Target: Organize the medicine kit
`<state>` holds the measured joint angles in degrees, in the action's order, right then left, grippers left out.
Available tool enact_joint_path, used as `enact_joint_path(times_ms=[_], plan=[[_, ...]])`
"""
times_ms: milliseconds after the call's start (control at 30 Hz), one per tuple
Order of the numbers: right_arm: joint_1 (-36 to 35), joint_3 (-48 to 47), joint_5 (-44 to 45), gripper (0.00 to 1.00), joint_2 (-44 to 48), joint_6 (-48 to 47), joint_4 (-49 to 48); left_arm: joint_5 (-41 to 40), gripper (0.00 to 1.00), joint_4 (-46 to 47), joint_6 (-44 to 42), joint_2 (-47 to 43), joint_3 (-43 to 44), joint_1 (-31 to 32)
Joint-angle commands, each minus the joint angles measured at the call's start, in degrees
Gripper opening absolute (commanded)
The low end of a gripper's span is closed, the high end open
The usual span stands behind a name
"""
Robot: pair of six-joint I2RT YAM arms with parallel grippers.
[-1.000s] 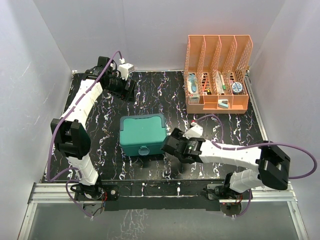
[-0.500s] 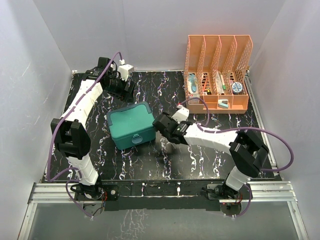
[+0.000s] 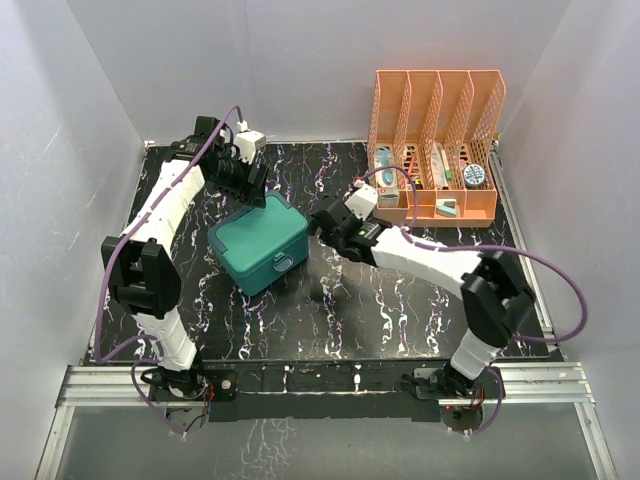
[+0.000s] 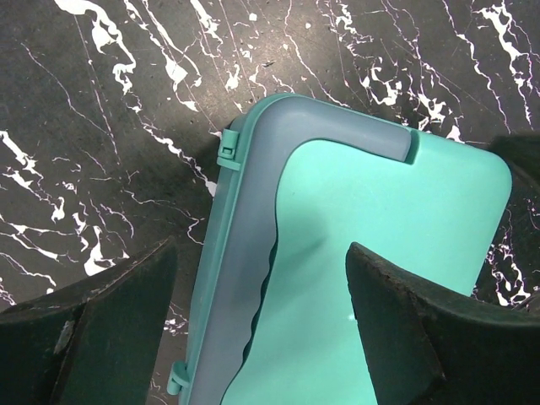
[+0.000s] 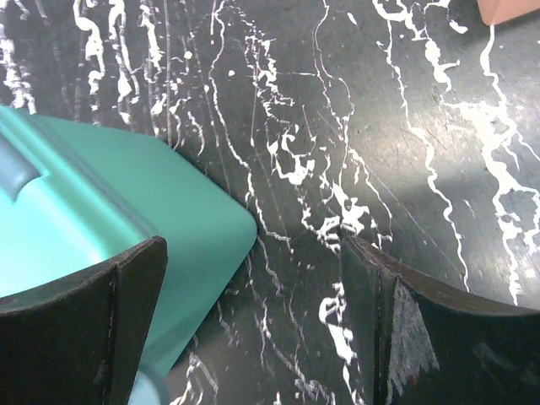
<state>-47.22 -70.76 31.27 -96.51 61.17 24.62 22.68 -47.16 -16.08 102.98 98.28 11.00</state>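
Observation:
The medicine kit [image 3: 258, 248], a teal box with its lid down and the latch [image 3: 283, 263] facing front right, lies turned at an angle left of the table's middle. My left gripper [image 3: 247, 187] stands open over its back corner. In the left wrist view the kit [image 4: 371, 253] shows its grey handle strip between the spread fingers of that gripper [image 4: 260, 253]. My right gripper [image 3: 326, 226] is open at the kit's right corner. In the right wrist view that corner of the kit [image 5: 169, 211] lies inside the open right gripper [image 5: 253, 245], by the left finger [image 5: 126, 295].
An orange mesh file rack [image 3: 437, 110] holding small packets and bottles stands at the back right, just behind the right arm's wrist. White walls close in the black marbled table [image 3: 400, 310] on three sides.
The kit has slid left and toward the back and turned counter-clockwise. The right arm swung from its front right side to its right corner. The left gripper stayed in place.

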Motion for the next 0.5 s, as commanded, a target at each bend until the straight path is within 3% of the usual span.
enact_joint_path(times_ms=[0, 167, 467], plan=[[-0.95, 4.33, -1.09, 0.80, 13.10, 2.71, 1.47, -0.38, 0.78, -0.79, 0.43, -2.69, 0.06, -0.72], [-1.54, 13.94, -8.08, 0.66, 22.50, 5.67, -2.16, -0.27, 0.76, -0.83, 0.43, -2.69, -0.51, -0.73], [-6.88, 13.90, -12.05, 0.61, 15.65, 10.01, -8.22, -0.69, 0.74, -1.48, 0.86, -3.24, -1.16, -0.72]])
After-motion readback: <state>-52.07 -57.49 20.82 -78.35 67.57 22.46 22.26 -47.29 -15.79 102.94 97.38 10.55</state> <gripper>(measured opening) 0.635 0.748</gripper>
